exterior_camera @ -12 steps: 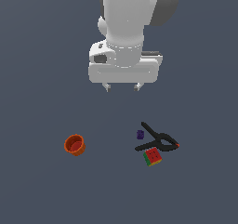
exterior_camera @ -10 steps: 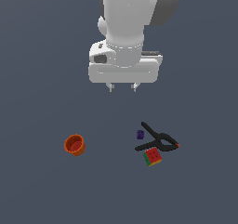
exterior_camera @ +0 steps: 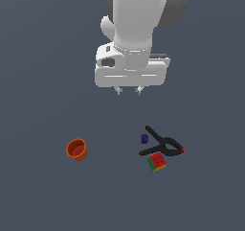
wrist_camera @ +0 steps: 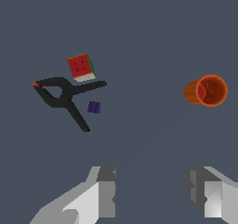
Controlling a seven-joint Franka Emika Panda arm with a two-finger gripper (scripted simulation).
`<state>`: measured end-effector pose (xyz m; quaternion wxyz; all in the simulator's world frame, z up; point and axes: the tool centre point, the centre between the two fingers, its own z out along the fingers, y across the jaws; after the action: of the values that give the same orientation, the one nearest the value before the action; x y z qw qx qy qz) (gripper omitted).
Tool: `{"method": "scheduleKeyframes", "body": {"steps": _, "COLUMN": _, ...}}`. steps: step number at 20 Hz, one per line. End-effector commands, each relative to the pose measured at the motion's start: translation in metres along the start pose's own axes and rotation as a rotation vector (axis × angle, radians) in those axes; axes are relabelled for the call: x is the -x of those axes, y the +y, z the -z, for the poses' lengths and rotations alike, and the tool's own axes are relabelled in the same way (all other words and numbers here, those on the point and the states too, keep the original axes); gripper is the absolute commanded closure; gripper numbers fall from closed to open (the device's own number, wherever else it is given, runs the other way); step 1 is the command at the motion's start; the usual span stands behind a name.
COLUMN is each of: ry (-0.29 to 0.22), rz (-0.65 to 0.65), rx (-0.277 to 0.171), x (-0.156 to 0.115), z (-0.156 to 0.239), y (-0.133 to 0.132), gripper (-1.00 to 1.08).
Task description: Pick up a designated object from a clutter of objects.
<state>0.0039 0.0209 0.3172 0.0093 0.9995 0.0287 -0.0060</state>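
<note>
Hanging high in the upper middle of the exterior frame, gripper pointing down with jaws standing apart and holding nothing. Standing upright at the lower left of that frame, orange ribbed cup, well apart from the others on the grey worktop, so probably leaving free room for a grasp. Crowding together at the lower right: black spring clamp, red-green cube touching it, tiny purple block just beside.
</note>
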Motion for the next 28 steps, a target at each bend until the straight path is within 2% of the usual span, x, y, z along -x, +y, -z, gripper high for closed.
{"method": "scheduleKeyframes", "body": {"steps": 1, "ry": -0.002, "rz": 0.009, "rx": 0.004, "x": -0.001, "z": -0.001, "y": 0.001, "gripper": -0.2}}
{"method": "scheduleKeyframes", "body": {"steps": 8, "ry": -0.016, "rz": 0.081, "rx": 0.034, "x": -0.012, "z": -0.011, "y": 0.012, "gripper": -0.2}}
{"method": "scheduleKeyframes", "body": {"steps": 15, "ry": -0.049, "rz": 0.223, "rx": 0.091, "x": -0.033, "z": -0.03, "y": 0.035, "gripper": -0.2}}
{"method": "scheduleKeyframes", "body": {"steps": 28, "ry": -0.178, "rz": 0.597, "rx": 0.224, "x": -0.077, "z": -0.089, "y": 0.095, "gripper": -0.2}}
